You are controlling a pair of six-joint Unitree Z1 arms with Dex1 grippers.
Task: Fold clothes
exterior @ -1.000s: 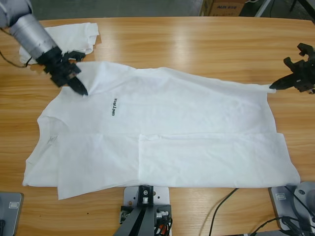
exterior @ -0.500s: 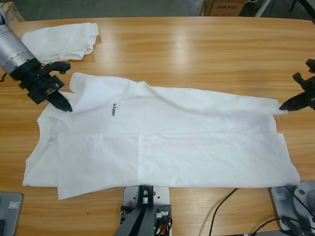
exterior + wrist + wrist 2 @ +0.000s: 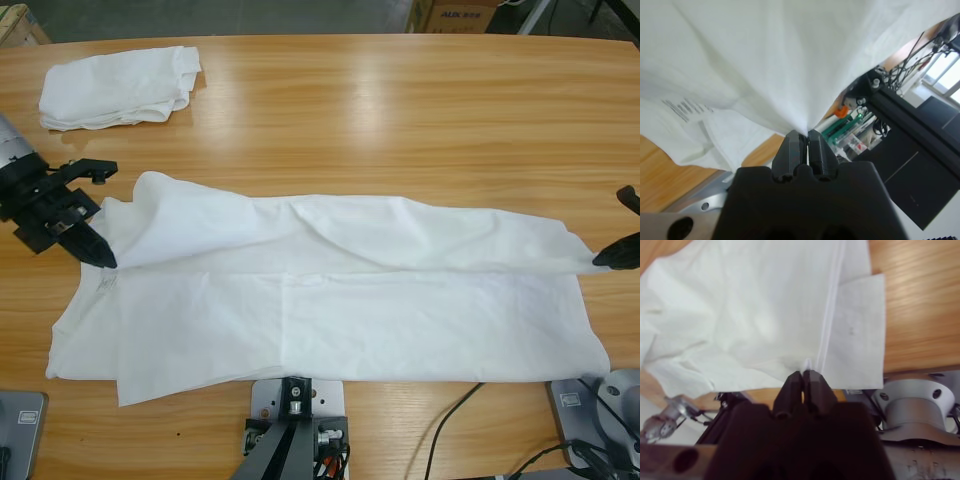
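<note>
The shirt [image 3: 330, 290] pinched in my left gripper [image 3: 805, 136] and my right gripper [image 3: 804, 376] is thin, soft, matt white cloth, creased where it pulls toward my jaws. My jaws are matt black plastic, faintly ribbed. Under the cloth, the table [image 3: 400, 110] is smooth light wood with a soft sheen. Beyond my left gripper, the bundle [image 3: 118, 88] is the same matt white cloth, rumpled.

Bright even light, soft shadows, table [image 3: 400, 110] glare
</note>
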